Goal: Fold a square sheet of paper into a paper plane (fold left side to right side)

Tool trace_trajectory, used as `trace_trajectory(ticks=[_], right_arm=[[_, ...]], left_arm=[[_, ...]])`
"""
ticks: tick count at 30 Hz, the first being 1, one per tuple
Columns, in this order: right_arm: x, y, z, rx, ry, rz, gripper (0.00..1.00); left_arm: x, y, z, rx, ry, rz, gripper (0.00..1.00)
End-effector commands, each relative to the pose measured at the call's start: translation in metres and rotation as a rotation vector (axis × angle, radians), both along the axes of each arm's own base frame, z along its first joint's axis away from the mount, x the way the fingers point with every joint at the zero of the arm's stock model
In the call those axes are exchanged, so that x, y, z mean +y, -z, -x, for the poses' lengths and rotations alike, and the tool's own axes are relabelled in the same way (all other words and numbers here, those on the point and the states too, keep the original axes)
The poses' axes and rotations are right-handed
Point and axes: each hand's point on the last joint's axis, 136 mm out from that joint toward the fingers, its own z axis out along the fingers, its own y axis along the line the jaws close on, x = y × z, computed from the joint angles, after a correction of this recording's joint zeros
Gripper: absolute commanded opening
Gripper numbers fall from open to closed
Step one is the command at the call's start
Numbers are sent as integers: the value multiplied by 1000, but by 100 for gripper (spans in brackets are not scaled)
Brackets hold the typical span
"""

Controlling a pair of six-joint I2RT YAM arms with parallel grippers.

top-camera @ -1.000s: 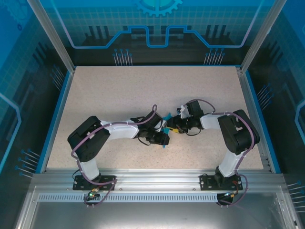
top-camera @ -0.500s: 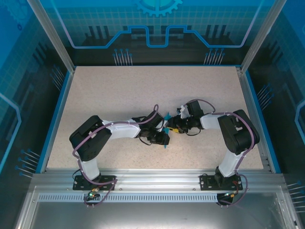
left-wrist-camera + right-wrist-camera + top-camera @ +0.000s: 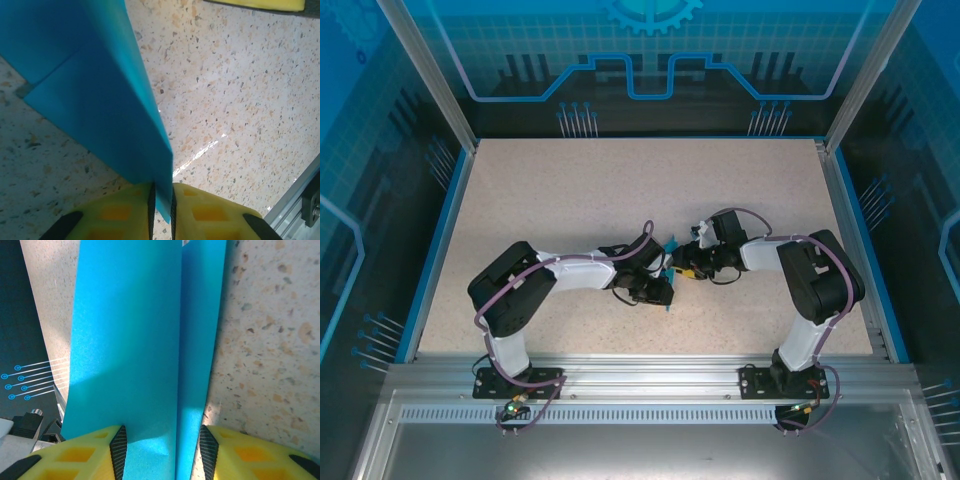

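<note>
Jaws of the left gripper (image 3: 162, 195) stand almost closed, their black pads (image 3: 151, 200) against both faces of a folded edge of the square sheet of paper (image 3: 95, 90), pinched at the bottom centre of the left wrist view. Jaws of the right gripper (image 3: 161, 440) stand about half open, straddling the sheet. The sheet's edge at the left of that view runs under one finger, so whether they press it down cannot be told.

Largest in the top view is the speckled tabletop (image 3: 620, 190). Just below its centre the two grippers meet, with slivers of cyan showing between them. The sheet looks feather-light, thin and limp. It is probably smooth enough to slide on the table and quick to crumple or take a stray crease. It is best taken lightly by an edge or along the existing fold, with the other gripper pinning it flat.
</note>
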Motion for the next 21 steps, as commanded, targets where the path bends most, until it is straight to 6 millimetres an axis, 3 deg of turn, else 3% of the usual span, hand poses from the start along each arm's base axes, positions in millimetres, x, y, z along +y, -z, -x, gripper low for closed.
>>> trace_trajectory(ticks=[1,21], right_arm=[[-4,26,12,42,-11,69,46],[-8,30,15,61,-6,85,46]], left_arm=[[-3,2,2,17,12,-8,19],[-9,13,5,63,21,21,14]])
